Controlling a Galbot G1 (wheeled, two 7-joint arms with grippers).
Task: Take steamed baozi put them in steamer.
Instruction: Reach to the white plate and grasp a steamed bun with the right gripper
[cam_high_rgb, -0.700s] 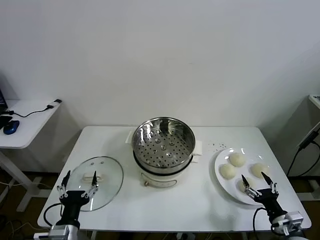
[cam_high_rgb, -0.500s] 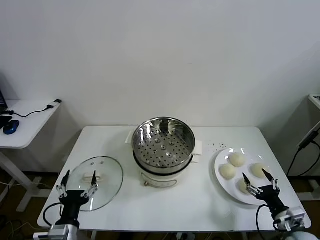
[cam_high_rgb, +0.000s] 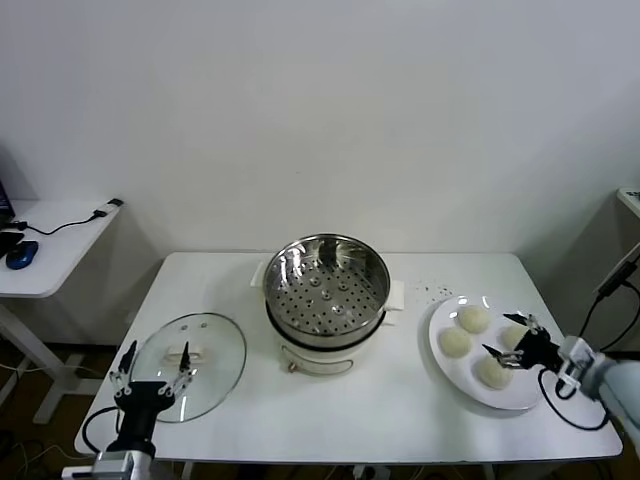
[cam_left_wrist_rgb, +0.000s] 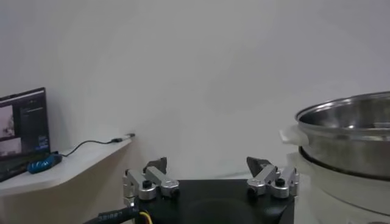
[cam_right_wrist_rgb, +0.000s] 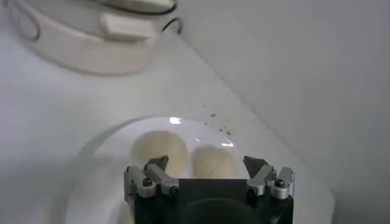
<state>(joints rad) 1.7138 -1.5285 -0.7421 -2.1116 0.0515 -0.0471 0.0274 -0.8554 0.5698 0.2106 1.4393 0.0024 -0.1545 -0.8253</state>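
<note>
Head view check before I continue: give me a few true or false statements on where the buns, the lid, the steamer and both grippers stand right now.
1. All four steamed baozi lie on the white plate. True.
2. The steamer already holds one bun. False: its perforated tray shows only bare metal.
3. The glass lid sits on top of the steamer. False: it lies flat on the table, on the steamer's left side.
4. The right gripper is open over the plate, close to the buns on the plate's right side. True.
5. The left gripper is shut on the lid's handle. False: it is open at the near edge of the lid and holds nothing.
</note>
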